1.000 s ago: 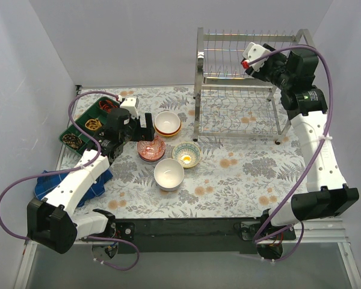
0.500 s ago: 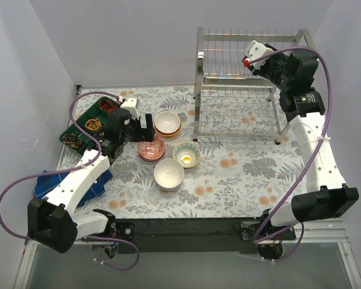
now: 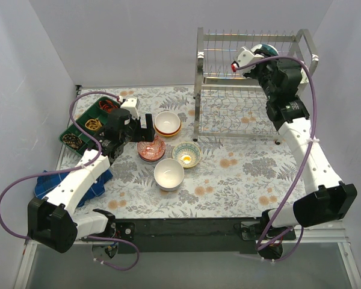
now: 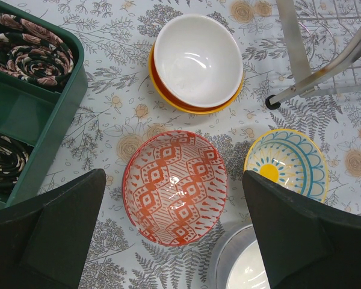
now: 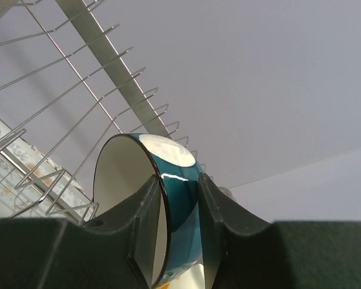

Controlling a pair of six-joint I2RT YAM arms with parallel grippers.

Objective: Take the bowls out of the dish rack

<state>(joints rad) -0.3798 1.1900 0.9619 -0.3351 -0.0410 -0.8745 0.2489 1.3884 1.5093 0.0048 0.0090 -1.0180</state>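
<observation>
**A:** On the upper tier of the dish rack (image 3: 225,57), towards its right end, the overhead view has the right tool (image 3: 262,55) reaching in. What is it on?

**B:** A teal bowl (image 3: 267,47); only a sliver shows past the wrist. The right arm stands tall beside the rack, its wrist bent over towards the wires. The left arm lies low across the counter (image 3: 240,174). The left tool (image 3: 145,123) hovers by the bowls set down there: an orange-and-yellow stack (image 3: 167,123), a red-patterned bowl (image 3: 150,149), a yellow-and-teal bowl (image 3: 186,154) and a white bowl (image 3: 168,174).

**A:** And the left wrist?

**B:** The left tool is released, fingers (image 4: 48,235) wide apart and gripping nothing. The red-patterned bowl (image 4: 174,186) lies on the counter below. A green tray (image 4: 54,102) sits to one side, apart from the bowls.

**A:** The right wrist?

**B:** The teal bowl (image 5: 179,180) stands on edge, rack wires behind it. The right tool is closing on its wall, one finger (image 5: 143,229) on the white inside and the other on the teal outside. I read that as about to grasp the bowl. Whether its foot has left the wires, I cannot tell.

**A:** How should the lift go?

**B:** My judgement is to raise it straight up along its slot until the rim clears the prongs. Only then draw it away from the frame. A sideways pull could snag a wire or twist the glazed wall out of so narrow a pinch. Then set it on the counter, apart from the others.
</observation>
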